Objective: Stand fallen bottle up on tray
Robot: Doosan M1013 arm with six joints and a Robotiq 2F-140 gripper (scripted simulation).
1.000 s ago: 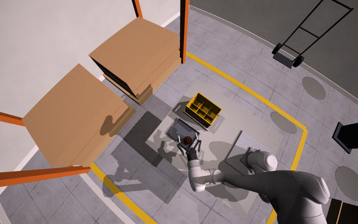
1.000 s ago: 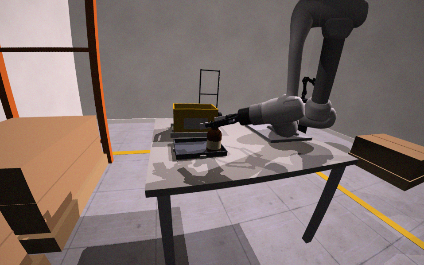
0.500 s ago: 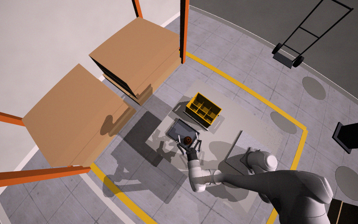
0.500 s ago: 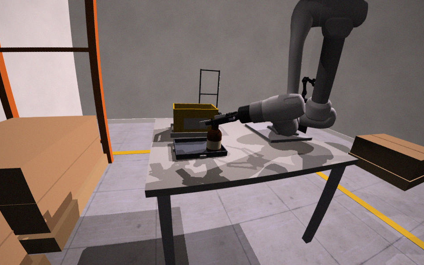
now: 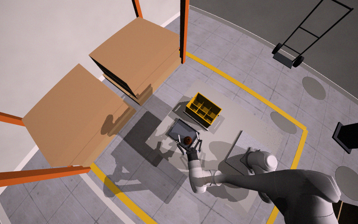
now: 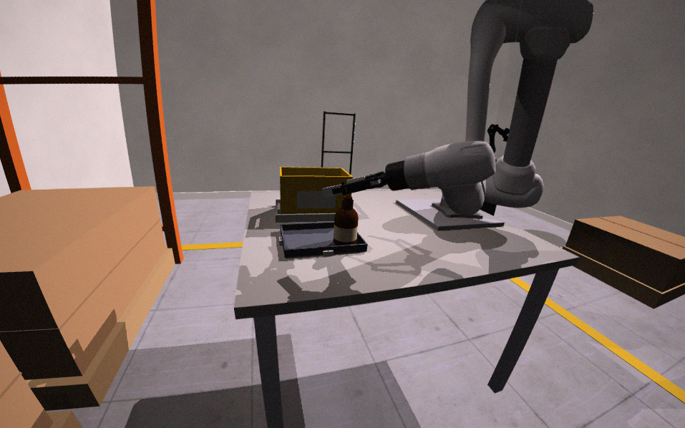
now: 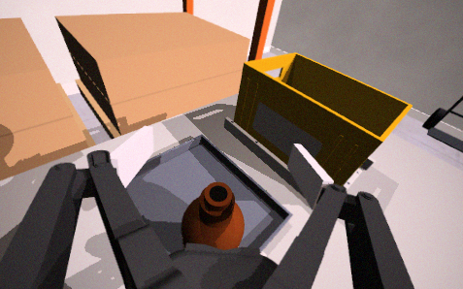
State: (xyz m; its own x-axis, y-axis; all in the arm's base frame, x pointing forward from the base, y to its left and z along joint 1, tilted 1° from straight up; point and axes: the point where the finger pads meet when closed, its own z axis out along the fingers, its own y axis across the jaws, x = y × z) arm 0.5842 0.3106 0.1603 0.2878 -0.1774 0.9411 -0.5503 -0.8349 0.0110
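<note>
Bottle [image 6: 345,225] seen upright on tray [image 6: 302,244], near corner at 5 o'clock in top view; crate [image 6: 313,187] adjacent on desk [image 6: 414,265]

Judged rigid, smooth, bottom-heavy; hold advised at body, not neck

Pincer [image 7: 219,179] fully spread, empty, positioned above bottle neck

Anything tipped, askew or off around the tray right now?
Nothing stands out. The brown bottle stands upright on the dark tray, near its corner. The open end effector holds nothing and sits just above the bottle's neck. The yellow crate sits square beside the tray.
</note>
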